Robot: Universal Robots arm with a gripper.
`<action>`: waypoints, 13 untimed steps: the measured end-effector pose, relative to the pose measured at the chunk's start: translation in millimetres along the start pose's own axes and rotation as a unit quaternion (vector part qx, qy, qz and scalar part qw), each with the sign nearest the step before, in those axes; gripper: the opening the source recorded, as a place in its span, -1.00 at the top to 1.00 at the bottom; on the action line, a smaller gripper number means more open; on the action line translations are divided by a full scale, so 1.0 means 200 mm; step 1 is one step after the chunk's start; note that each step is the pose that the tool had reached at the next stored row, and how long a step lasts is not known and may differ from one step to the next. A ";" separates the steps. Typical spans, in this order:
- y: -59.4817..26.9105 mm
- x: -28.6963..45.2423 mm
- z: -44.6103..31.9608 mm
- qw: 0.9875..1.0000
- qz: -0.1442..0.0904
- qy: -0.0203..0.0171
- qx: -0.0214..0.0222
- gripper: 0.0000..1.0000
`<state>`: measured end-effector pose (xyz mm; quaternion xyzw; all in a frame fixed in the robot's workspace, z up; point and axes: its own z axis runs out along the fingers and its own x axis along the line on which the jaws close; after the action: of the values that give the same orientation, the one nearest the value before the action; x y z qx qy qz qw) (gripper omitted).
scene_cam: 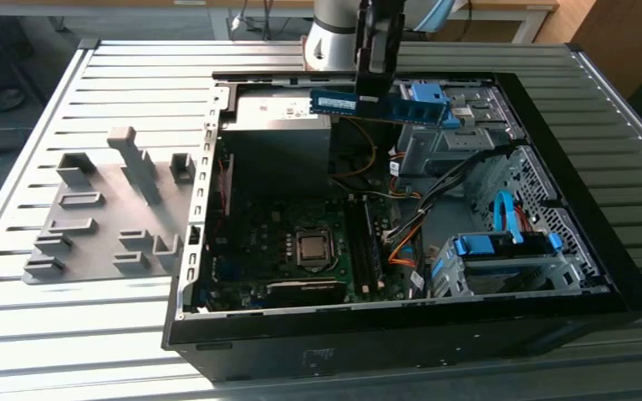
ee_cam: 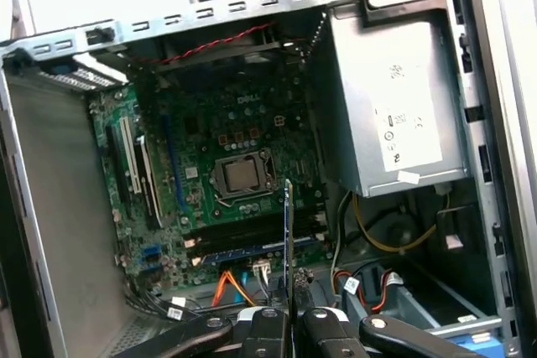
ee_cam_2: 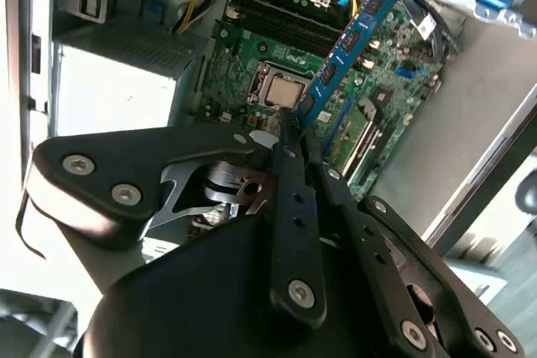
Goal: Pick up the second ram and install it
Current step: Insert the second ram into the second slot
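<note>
My gripper (scene_cam: 373,93) hangs over the back part of the open computer case (scene_cam: 204,209) and is shut on the second ram (scene_cam: 379,105). The ram is a blue-green stick with black chips, held level in the air above the power supply and drive bay. In the second wrist view the ram (ee_cam_2: 348,39) sticks out from the gripper (ee_cam_2: 295,121) over the motherboard (ee_cam_2: 277,48). In the first wrist view I see the ram (ee_cam: 289,232) edge-on above the gripper (ee_cam: 289,309), roughly over the long memory slots (ee_cam: 252,241). The slots (scene_cam: 368,242) lie to the right of the processor socket (scene_cam: 314,246).
A grey slotted holder block (scene_cam: 109,209) lies on the slatted table at the exterior view's left. Inside the case are a silver power supply (ee_cam: 403,115), orange and yellow cables (scene_cam: 405,251) and a drive cage with blue latches (scene_cam: 511,246).
</note>
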<state>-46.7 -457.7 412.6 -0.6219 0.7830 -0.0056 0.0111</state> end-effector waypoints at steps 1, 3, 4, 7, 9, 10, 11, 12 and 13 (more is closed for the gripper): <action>0.000 0.000 0.001 1.000 0.009 0.000 0.000 0.72; 0.000 0.000 0.003 1.000 0.030 0.001 0.000 0.72; 0.000 0.000 0.003 0.999 0.039 0.001 0.000 0.72; 0.000 0.000 0.005 0.998 0.064 0.001 0.001 0.72; 0.000 0.000 0.005 0.997 0.081 0.002 0.001 0.72; 0.000 -0.001 0.005 0.996 0.088 0.002 0.001 0.72; 0.000 -0.001 0.006 0.995 0.096 0.002 0.001 0.72; 0.000 -0.001 0.006 0.995 0.104 0.002 0.001 0.72; 0.000 -0.001 0.008 0.994 0.113 0.002 0.001 0.72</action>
<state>-46.7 -457.4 411.0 -0.5295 0.8482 -0.0068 0.0105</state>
